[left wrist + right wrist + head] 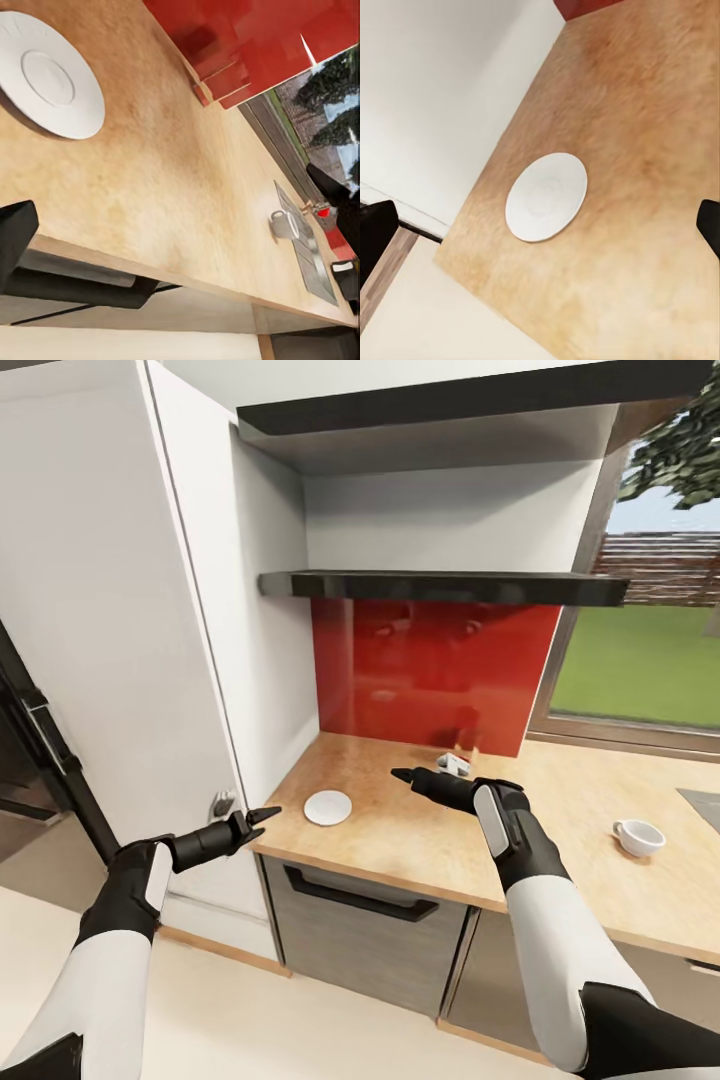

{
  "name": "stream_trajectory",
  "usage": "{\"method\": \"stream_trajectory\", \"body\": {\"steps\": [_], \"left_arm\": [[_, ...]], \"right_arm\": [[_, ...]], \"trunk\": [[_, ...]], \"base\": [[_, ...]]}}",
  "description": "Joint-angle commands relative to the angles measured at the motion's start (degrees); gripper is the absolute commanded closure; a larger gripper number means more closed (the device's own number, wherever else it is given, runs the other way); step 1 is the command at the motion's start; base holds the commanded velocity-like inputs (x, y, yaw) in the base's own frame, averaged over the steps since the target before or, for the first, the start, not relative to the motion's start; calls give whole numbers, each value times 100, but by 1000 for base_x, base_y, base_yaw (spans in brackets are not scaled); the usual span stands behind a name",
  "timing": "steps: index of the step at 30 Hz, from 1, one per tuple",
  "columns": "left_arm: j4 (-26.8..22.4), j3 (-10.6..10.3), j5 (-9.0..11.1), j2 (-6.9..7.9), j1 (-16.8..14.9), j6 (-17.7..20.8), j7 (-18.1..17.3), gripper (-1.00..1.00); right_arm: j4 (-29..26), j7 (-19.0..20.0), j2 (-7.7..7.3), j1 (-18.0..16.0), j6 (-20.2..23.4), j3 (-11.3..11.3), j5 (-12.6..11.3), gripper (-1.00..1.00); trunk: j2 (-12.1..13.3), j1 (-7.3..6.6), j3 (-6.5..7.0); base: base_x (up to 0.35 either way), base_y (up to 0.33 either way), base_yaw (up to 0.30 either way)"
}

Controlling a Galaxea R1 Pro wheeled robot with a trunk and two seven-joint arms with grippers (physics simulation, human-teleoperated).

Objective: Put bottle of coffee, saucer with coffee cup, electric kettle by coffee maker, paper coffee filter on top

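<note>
Saucer (328, 807) lies flat on the wooden counter (420, 840), near its left corner. Cup (638, 837) stands well apart, at saucer's 3 o'clock. Left gripper (262, 817) hangs off the counter edge at saucer's 9 o'clock, fingers parted, nothing in it. Right gripper (402, 773) over the counter at saucer's 2 o'clock; can't tell if it's spread or closed. Red backsplash (430, 670) at 12, dark shelf (440, 586) above.

We see a small red-and-white object (456, 763) partly hidden behind the right tool (402, 773), too small to identify, the saucer (49, 77) cut off by the left wrist view's edge, and the sink (703, 806) clipped at the head view's right edge.
</note>
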Motion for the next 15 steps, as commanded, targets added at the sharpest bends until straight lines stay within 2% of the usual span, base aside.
{"method": "stream_trajectory", "body": {"steps": [1, 2, 3, 9, 15], "left_arm": [[1, 9, 58, -1, -5, 47, -7, -100], [1, 7, 76, -1, -4, 47, -7, -100], [2, 3, 137, -1, -2, 47, -4, -100], [2, 2, 148, -1, -3, 47, -3, -100], [2, -7, 152, -15, -2, 47, -3, -100]], "right_arm": [[8, 23, 7, -7, 37, -27, 5, -100], [24, 23, 7, -7, 37, -26, 6, -100], [286, 23, 7, -7, 37, -25, 2, -100], [390, 79, 13, -7, 37, -25, -1, -100], [405, 628, 8, -7, 37, -32, 18, -100]], "trunk": [[-12, 7, -13], [-12, 7, -13], [-12, 7, -13], [-12, 7, -13], [-12, 7, -13]], "base": [[314, 0, 0], [319, 0, 0], [174, 0, 0], [56, 0, 0], [47, -16, 0]]}}
